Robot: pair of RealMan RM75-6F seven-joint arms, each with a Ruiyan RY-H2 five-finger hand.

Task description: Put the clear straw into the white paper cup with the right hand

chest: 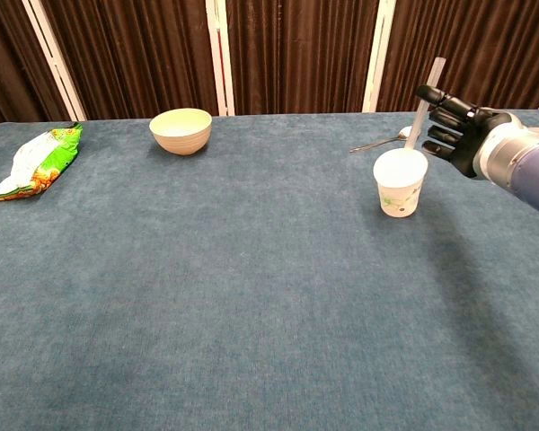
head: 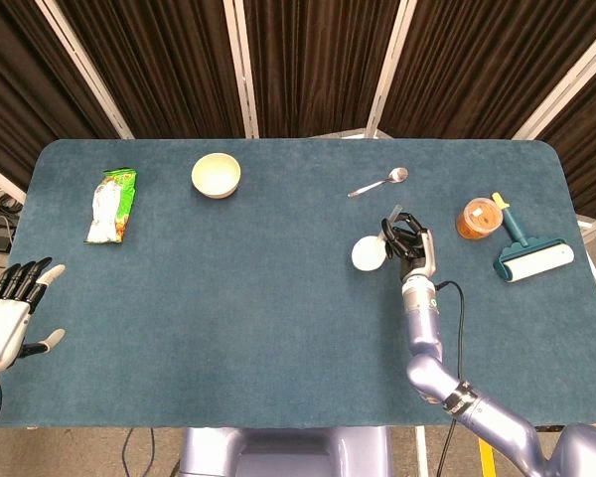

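The white paper cup [head: 368, 253] [chest: 400, 182] stands right of the table's middle and leans toward the robot's left, its mouth tipped toward the cameras. My right hand [head: 409, 243] [chest: 454, 126] is just right of the cup, its fingers pinching the clear straw [chest: 427, 99] [head: 390, 220]. The straw slants down to the cup's far rim, and its lower end is hidden behind that rim. Whether the tip is inside the cup cannot be told. My left hand [head: 8, 316] hangs open past the table's left front edge, holding nothing.
A cream bowl [head: 216, 175] [chest: 181, 130] and a green snack bag [head: 112, 205] [chest: 36, 162] lie at the back left. A metal spoon [head: 377, 183] [chest: 382, 141] lies behind the cup. An orange container [head: 479, 219] and a lint roller [head: 533, 260] sit at the right.
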